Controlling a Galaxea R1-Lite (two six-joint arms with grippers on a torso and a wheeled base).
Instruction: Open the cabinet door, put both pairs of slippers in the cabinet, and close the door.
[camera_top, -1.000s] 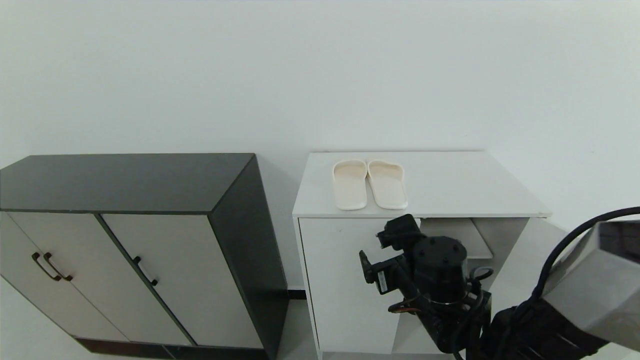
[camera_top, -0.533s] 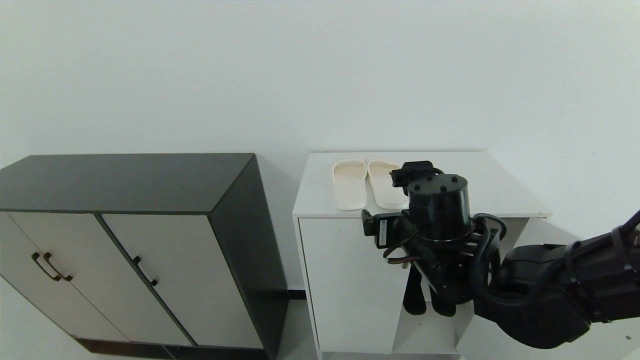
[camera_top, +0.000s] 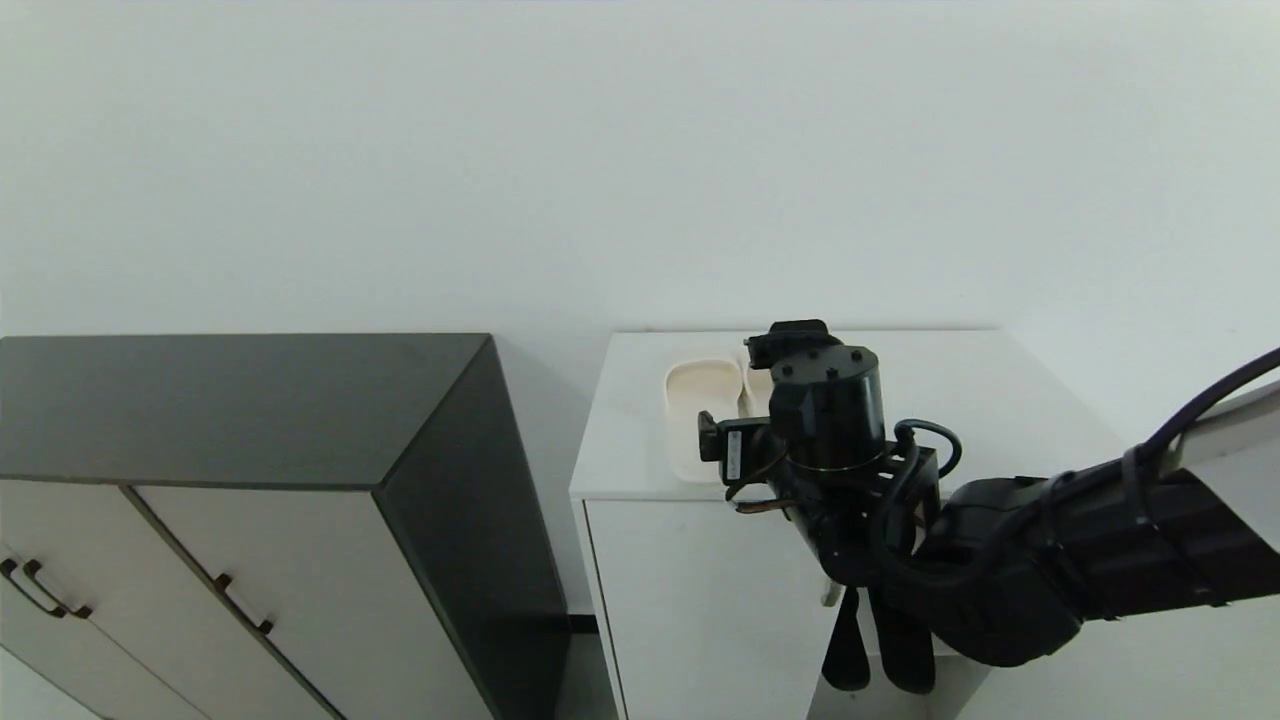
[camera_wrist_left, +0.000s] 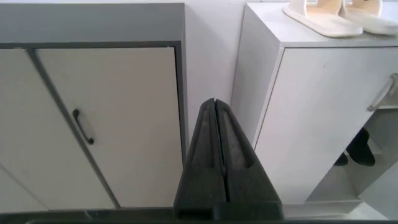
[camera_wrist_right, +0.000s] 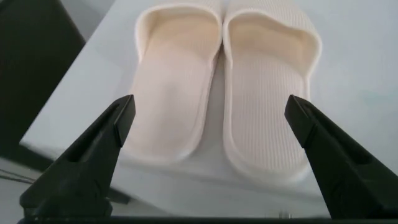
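A cream pair of slippers (camera_top: 700, 395) (camera_wrist_right: 177, 81) lies side by side on top of the white cabinet (camera_top: 640, 470). My right gripper (camera_wrist_right: 208, 115) is open and hovers just before the pair, one finger out to each side, holding nothing. In the head view my right wrist (camera_top: 825, 400) covers the right slipper. A black pair of slippers (camera_wrist_left: 357, 149) (camera_top: 850, 640) stands low inside the cabinet's open right half. The cabinet's left door panel (camera_wrist_left: 317, 118), with a bar handle (camera_wrist_left: 380, 93), faces front. My left gripper (camera_wrist_left: 215, 102) is shut and empty, low in front of the two cabinets.
A dark-topped cabinet (camera_top: 250, 410) (camera_wrist_left: 93, 25) with pale doors and dark handles stands left of the white one, a narrow gap between them. A plain white wall (camera_top: 640, 150) runs behind both. The right part of the white top (camera_top: 1000, 400) is bare.
My right arm rose from in front of the cabinet opening to the top, beside the cream slippers. The head camera shifted, so both cabinets sit lower in the picture.
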